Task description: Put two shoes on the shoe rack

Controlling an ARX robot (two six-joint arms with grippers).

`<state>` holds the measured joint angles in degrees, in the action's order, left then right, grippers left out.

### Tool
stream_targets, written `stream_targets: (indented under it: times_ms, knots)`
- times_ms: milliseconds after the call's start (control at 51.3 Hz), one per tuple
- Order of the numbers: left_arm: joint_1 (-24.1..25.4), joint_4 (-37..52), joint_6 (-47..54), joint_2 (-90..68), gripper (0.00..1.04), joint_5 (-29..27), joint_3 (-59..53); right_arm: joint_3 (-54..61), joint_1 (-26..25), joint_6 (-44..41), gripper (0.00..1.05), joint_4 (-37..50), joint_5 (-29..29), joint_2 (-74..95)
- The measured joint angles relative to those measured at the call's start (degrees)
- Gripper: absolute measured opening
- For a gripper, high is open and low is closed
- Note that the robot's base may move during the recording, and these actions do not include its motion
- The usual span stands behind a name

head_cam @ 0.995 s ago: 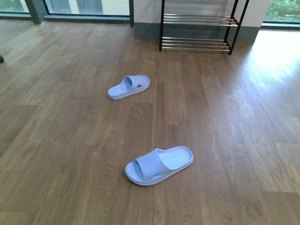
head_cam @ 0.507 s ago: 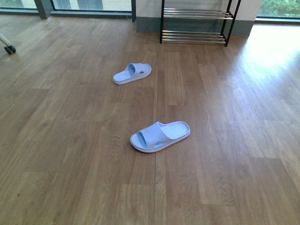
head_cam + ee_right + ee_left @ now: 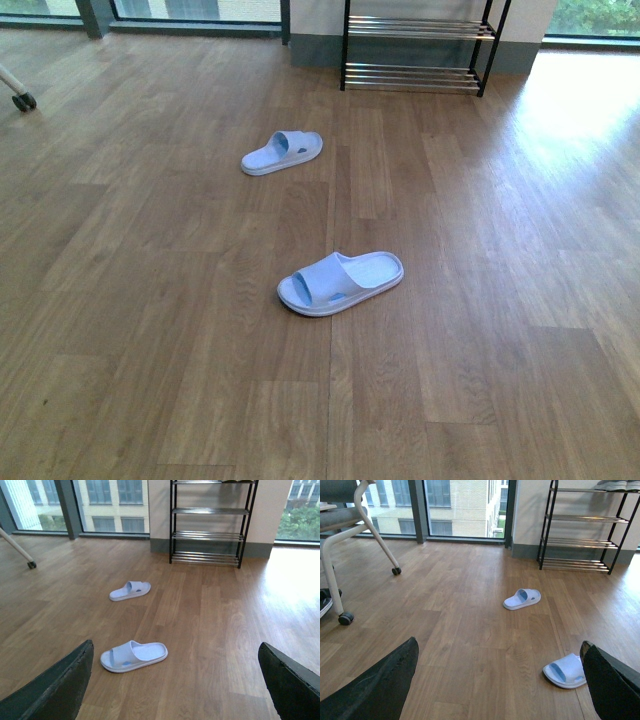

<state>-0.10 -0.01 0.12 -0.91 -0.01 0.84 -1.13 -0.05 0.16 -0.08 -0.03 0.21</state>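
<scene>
Wood-plank floor [image 3: 480, 330] runs out to tall windows [image 3: 455, 505] and a wall where the shoe rack [image 3: 415, 45] stands, well ahead of both my claws. Both shoes are pale blue slippers lying flat on the boards, neither on the rack.

The near slipper [image 3: 134, 656] lies just ahead of my right claw [image 3: 175, 645], within the span of its fingers and closer to one of them. From the left claw [image 3: 498, 645] it also sits close ahead, its heel end partly hidden behind one finger [image 3: 610, 685]. The far slipper [image 3: 282, 153] lies well beyond both claws, between the near one and the rack, a little toward the left arm's side.

Each claw has its two dark fingers spread wide apart, with only floor between them. Both point low across the floor toward the rack, and neither arm shows in the front view. A chair [image 3: 345, 525] on casters stands off to the left claw's outer side.

Against a second ago, the front view shows both slippers higher in the picture and smaller. The rack is cut off more at the top edge, and a caster [image 3: 24, 101] has come in at the left edge.
</scene>
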Motion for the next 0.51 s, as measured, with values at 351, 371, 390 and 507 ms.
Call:
stream_targets:
  times_ms: [351,371,390,507]
  knots:
    - [0.00,0.00,0.00,0.00,0.95,0.00,0.00,0.00,0.00,0.00,0.95,0.00,0.09,-0.02]
    - [0.00,0.00,0.00,0.00,0.95,0.02,0.00,0.00,0.00,0.00,0.95,0.00,0.07,-0.02]
    - [0.00,0.00,0.00,0.00,0.95,0.02,0.00,0.00,0.00,0.00,0.95,0.00,0.07,-0.02]
    - [0.00,0.00,0.00,0.00,0.95,0.00,0.00,0.00,0.00,0.00,0.95,0.00,0.07,-0.02]
